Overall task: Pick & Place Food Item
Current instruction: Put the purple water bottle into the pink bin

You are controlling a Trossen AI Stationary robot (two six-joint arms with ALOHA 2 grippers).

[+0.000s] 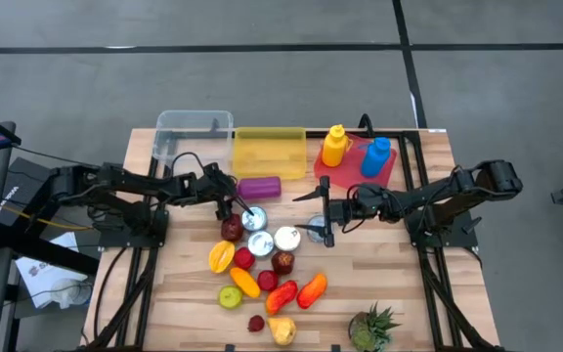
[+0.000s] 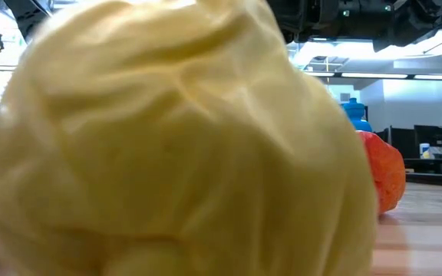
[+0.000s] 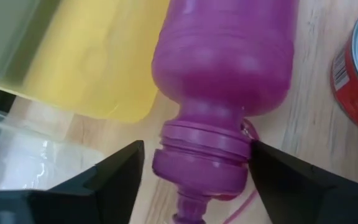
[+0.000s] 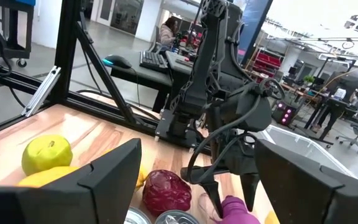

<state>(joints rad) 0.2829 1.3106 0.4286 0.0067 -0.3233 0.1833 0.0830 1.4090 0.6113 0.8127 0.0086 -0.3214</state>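
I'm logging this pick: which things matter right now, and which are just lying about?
In play: left hand, open around the purple bottle; yellow bin.
Idle: right hand, clear bin, cans, pineapple, red tray.

**Tight around the purple bottle, open on the right**

I saw the left gripper (image 1: 231, 198) spread around the purple bottle (image 1: 259, 187), hemmed in: yellow bin (image 1: 269, 152) just behind, cans (image 1: 260, 242) and the dark red fruit (image 1: 232, 229) just in front. Food pile (image 1: 262, 279) blocked mid-table. The right gripper (image 1: 323, 210) was partly open; bare wood (image 1: 379, 264) beside it gave free passage.
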